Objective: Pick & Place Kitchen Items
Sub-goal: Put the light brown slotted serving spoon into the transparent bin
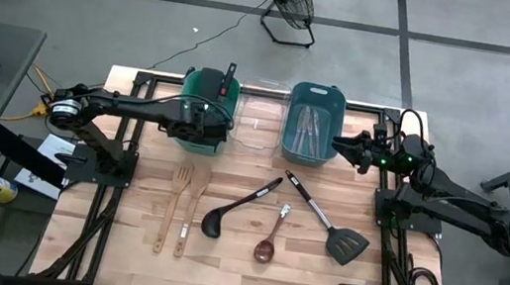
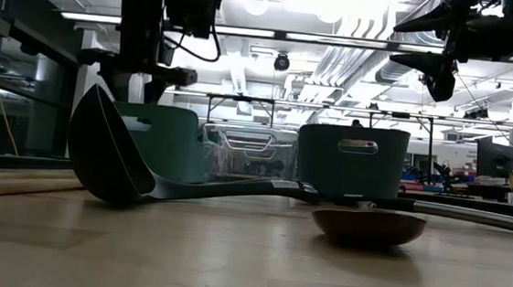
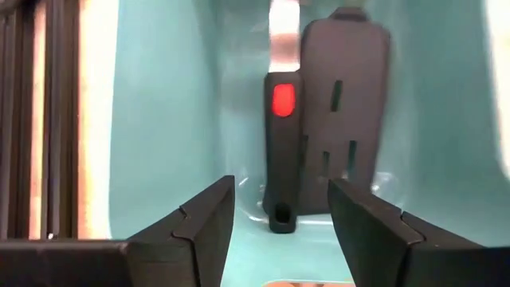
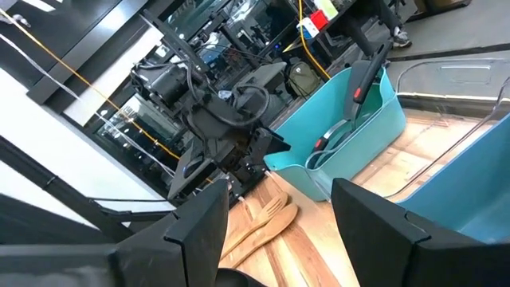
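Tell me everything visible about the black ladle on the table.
The black ladle lies flat on the wooden table, near its middle. It looks like matte dark plastic, one piece: a deep round bowl and a long slim handle. In the high view it runs diagonally, the bowl nearer the front edge and the handle end pointing toward the bins. In the low view the bowl rests tipped on its side. No hand touches it.

Bright ceiling lights (image 2: 258, 6) flare in the low view; the ladle (image 2: 109, 155) is backlit and dark. The worktop (image 1: 237, 270) is evenly lit, shadows soft.
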You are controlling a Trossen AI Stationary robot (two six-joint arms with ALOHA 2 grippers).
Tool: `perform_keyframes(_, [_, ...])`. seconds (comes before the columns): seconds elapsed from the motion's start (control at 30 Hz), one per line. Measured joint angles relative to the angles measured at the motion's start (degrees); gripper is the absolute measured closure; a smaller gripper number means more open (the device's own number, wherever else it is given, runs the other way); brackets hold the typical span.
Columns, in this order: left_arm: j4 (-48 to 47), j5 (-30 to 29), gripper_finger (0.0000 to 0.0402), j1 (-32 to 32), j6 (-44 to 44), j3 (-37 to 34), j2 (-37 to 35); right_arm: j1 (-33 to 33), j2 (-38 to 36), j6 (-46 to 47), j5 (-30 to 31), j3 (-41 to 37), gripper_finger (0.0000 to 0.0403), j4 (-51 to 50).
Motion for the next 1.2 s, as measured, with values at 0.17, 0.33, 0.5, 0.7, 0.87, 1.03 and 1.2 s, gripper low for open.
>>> perform_keyframes(0.17, [-0.25, 1.10, 0.0202, 0.00, 4.46, 3.08, -0.77, 0.00, 0.00, 0.04, -0.32, 0.00, 0.0188, -0.13])
perform_keyframes(0.33, [-1.37, 5.64, 0.0201, -0.93, 4.64, 5.51, -0.76, 0.00, 0.00, 0.04, -0.71, 0.00, 0.0188, -0.34])
perform_keyframes(0.5, [-6.91, 9.79, 0.0201, -5.46, -1.06, 6.16, -0.88, 0.00, 0.00, 0.22, -2.44, 0.00, 0.0188, -0.56])
perform_keyframes(0.7, [-12.87, 10.77, 0.0201, -12.98, -12.35, 6.14, -2.54, 0.00, 0.00, 0.28, -3.03, 0.00, 0.0188, -0.66])
perform_keyframes(0.87, [-16.42, 13.33, 0.0201, -19.38, -19.93, 6.13, -3.06, 0.00, 0.00, 0.20, -3.02, -0.01, 0.0188, -0.87])
perform_keyframes(1.03, [-17.60, 15.42, 0.0201, -24.85, -26.75, 5.81, -3.06, 0.01, 0.00, 0.07, -3.03, 0.00, 0.0188, -0.90])
perform_keyframes(1.2, [-17.16, 18.39, 0.0201, -28.44, -31.65, 4.66, -3.08, 0.00, 0.00, 0.04, -3.04, -0.01, 0.0188, -0.91])
